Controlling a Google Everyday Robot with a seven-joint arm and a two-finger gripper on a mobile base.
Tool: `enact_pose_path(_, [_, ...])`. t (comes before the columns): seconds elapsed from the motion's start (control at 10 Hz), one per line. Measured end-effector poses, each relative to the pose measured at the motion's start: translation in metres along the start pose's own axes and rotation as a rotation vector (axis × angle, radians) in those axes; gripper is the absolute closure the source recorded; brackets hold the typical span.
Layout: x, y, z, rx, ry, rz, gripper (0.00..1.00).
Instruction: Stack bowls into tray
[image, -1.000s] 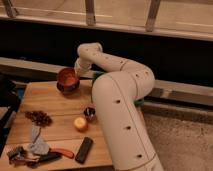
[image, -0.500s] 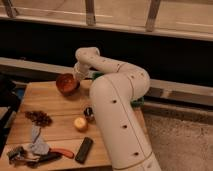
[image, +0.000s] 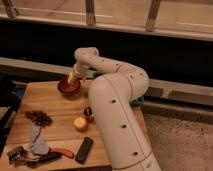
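Closest at the front edge of the wooden surface (image: 55, 105) lie a black bar-shaped object (image: 83, 149), a red stick-like thing (image: 63, 152), a crumpled grey cloth (image: 38, 144) and a small heap of dark tools (image: 19, 154) at the left corner. A little further in sit a yellow ball-shaped item (image: 80, 123) and a clump of dark brown bits (image: 39, 117). A small metal cup (image: 88, 112) stands just beside the ball.

The thick white arm (image: 117, 115) rises from the front right and takes up the whole right side of the surface. It bends over at the top and reaches back down to the left, covering most of what lies behind it.

At the far left of the surface is the orange-red bowl (image: 67, 87), upright with its shiny inside showing, over the bare wood and not in the tray. The gripper (image: 73, 78) is at the bowl's back rim, angled down into it. The jaws are apart, but I cannot tell whether they hold the rim.

The green tray (image: 138, 101) shows only as slivers on both sides of the arm, well apart from the bowl. Beyond the surface runs a dark wall, and above it a pale ledge with upright posts (image: 90, 12).
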Motion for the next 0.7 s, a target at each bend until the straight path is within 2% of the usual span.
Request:
enact_pose_path(0.3, [-0.002, 0.003, -0.005, 0.005, -0.006, -0.016, 0.34])
enact_pose_path(0.7, [0.008, -0.006, -0.003, 0.020, 0.017, 0.005, 0.34])
